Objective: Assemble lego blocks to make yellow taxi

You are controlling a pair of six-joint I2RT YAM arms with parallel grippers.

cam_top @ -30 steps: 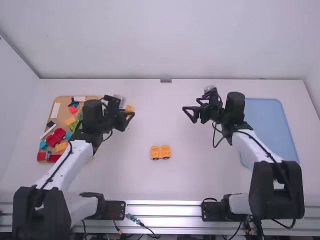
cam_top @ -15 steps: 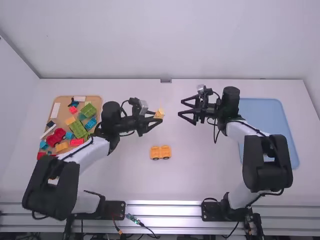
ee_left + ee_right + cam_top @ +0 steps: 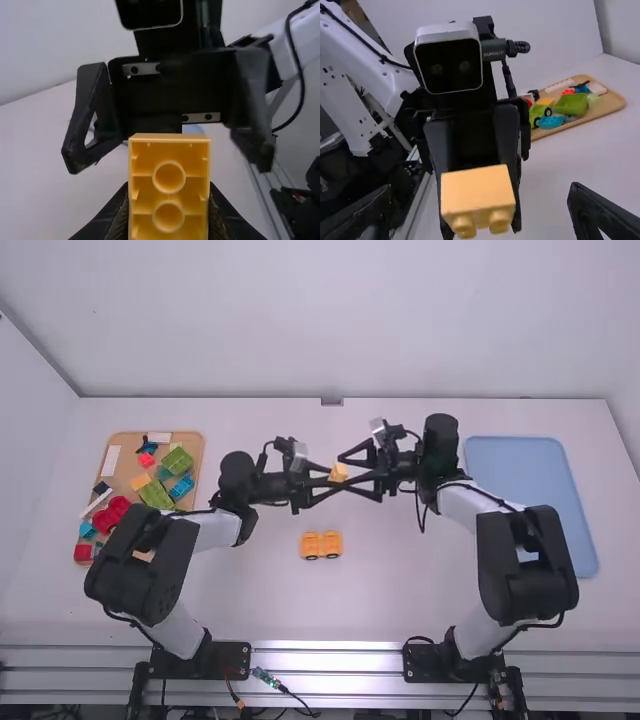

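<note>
In the high view my left gripper is shut on a yellow-orange block above the middle of the table. The left wrist view has the block's hollow underside facing the camera, between the fingers of my left gripper. My right gripper stands open around the block in the high view. From the right wrist view, the block has its studs pointing down and lies between the spread fingers of my right gripper, touching neither. An orange wheeled car base rests on the table nearer the camera.
At the left, a wooden tray holds several coloured blocks, among them green, red and blue ones. A blue tray lies at the right, beyond the right arm. The two grippers are very close together over the table's middle.
My left gripper has carried the block rightward from near the wooden tray to the middle. My right gripper has moved left to meet it, and its fingers now reach around the block.
</note>
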